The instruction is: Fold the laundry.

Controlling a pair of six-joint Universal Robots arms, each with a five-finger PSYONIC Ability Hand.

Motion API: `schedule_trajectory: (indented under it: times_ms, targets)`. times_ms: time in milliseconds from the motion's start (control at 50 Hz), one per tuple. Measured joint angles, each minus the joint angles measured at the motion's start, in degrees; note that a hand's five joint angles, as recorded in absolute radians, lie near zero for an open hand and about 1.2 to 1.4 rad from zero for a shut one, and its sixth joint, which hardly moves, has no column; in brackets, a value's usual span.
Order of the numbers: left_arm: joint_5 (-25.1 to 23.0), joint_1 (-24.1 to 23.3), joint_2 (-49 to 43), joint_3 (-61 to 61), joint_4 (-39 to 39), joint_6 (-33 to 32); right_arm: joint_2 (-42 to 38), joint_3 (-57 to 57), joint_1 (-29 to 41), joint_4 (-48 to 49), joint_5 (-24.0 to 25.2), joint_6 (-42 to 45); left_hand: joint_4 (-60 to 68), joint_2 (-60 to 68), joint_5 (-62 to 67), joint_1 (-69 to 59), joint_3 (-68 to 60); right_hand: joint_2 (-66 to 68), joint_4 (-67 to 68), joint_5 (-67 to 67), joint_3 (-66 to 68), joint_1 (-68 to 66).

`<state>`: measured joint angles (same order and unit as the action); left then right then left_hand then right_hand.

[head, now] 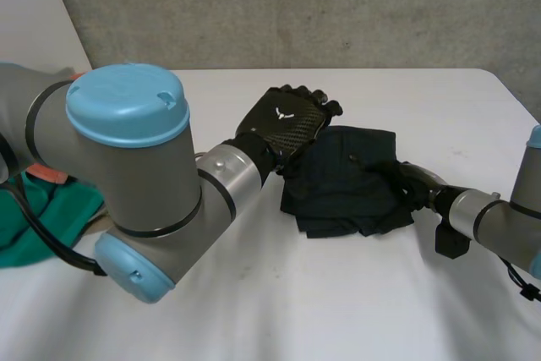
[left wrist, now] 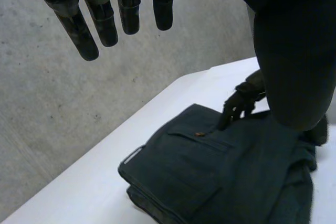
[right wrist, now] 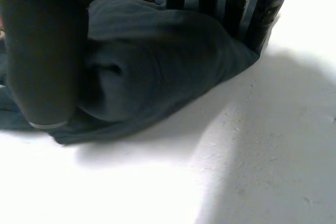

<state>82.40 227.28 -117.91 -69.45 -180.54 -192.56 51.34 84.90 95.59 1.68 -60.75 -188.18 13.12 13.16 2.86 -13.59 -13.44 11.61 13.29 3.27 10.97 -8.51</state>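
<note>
Dark garment (head: 347, 179) folded at mid-surface (head: 338, 293), both my hands at it.
Head view: my left hand (head: 283, 120) is at its 10 o'clock corner, my right hand (head: 404, 179) at its 3 o'clock edge, and a green cloth (head: 42, 213) lies at the surface's 9 o'clock. Left wrist view: left fingers (left wrist: 86, 40) straight, released, above the garment. Right wrist view: right fingers (right wrist: 257, 24) straight, pressing its edge, grasping nothing.

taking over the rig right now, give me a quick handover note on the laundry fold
Hands: the left robot hand is open with straight fingers, hovering above the far left corner of the dark garment without touching it. The right robot hand rests on the garment's right edge; its grip is unclear.
Done: the garment lies mid-table in a rough, bunched fold.
Left: flatten and finish that fold. A green cloth lies crumpled at the left edge of the table.
</note>
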Motion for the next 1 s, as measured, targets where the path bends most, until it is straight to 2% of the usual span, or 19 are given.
schedule_trajectory:
  times_ms: [80, 100, 120, 140, 160, 220, 300, 500, 580, 720, 820, 1000]
  targets:
    - [0.0, 0.29, 1.23, -1.52, -0.01, 0.07, -3.31, -3.62, 0.77, 0.25, -0.81, 0.03, 0.0, 0.0, 0.0, 0.0, 0.0, 4.12, 3.25, 3.4, 4.84, -5.23]
    - [0.0, 0.45, 1.63, -1.82, -0.03, 0.04, -3.98, -4.69, 1.11, 0.38, -1.44, 0.01, 0.0, 0.0, 0.0, 0.0, 0.0, 17.89, 15.58, 15.17, 18.1, -16.44]
    - [0.01, 0.52, 1.79, -1.92, -0.03, 0.03, -4.17, -5.09, 1.24, 0.44, -1.71, -0.01, 0.0, 0.0, 0.0, 0.0, 0.0, 17.89, 15.58, 15.17, 18.1, -16.44]
    - [0.03, 0.65, 2.07, -2.07, -0.04, 0.01, -4.54, -5.77, 1.49, 0.63, -2.27, -0.05, 0.0, 0.0, 0.0, 0.0, 0.0, 29.56, 22.92, 25.83, 26.32, -24.47]
    - [0.03, 0.75, 2.25, -2.15, -0.05, -0.01, -4.79, -6.2, 1.64, 0.81, -2.7, -0.09, 0.0, 0.0, 0.0, 0.0, 0.0, 34.78, 25.61, 30.82, 28.83, -28.23]
    - [0.06, 1.07, 2.93, -2.29, -0.07, -0.06, -5.4, -7.63, 2.07, 2.13, -4.54, -0.38, 0.0, 0.0, 0.0, 0.0, 0.0, 44.18, 31.07, 43.38, 31.23, -37.15]
    - [0.08, 1.25, 3.5, -2.3, -0.08, -0.05, -5.73, -10.42, 2.01, 5.28, -7.35, -1.7, 0.0, 0.0, 0.0, 0.0, 0.0, 51.99, 31.07, 43.65, 31.23, -43.03]
    - [0.13, 1.37, 3.78, -2.22, -0.18, 0.08, -12.93, -25.93, 0.3, 6.73, -13.89, -3.66, 0.0, 0.0, 0.0, 0.0, 0.0, 52.1, 31.07, 48.19, 31.23, -44.43]
    - [0.14, 1.57, 3.76, -2.11, -0.34, 0.08, -19.32, -38.9, -3.05, 3.61, -17.76, -3.12, 0.0, 0.0, 0.0, 0.0, 0.0, 52.1, 31.07, 50.16, 31.23, -44.68]
    - [0.2, 1.76, 3.67, -1.86, -0.46, 0.01, -30.56, -61.7, -8.91, -4.43, -20.95, 0.15, 0.0, 0.01, 0.0, 0.0, 0.0, 52.1, 31.07, 50.32, 31.23, -44.68]
    - [0.22, 1.77, 3.39, -1.53, -0.46, -0.04, -35.37, -71.77, -12.72, -6.43, -22.51, 3.26, 0.0, 0.01, 0.0, 0.0, 0.0, 52.1, 31.07, 50.32, 31.23, -44.68]
    - [0.22, 1.77, 2.44, -1.18, -0.44, -0.18, -38.33, -76.32, -15.74, -6.14, -21.76, 9.3, 0.0, 0.01, 0.0, 0.0, 0.0, 52.72, 31.07, 50.51, 31.23, -44.68]
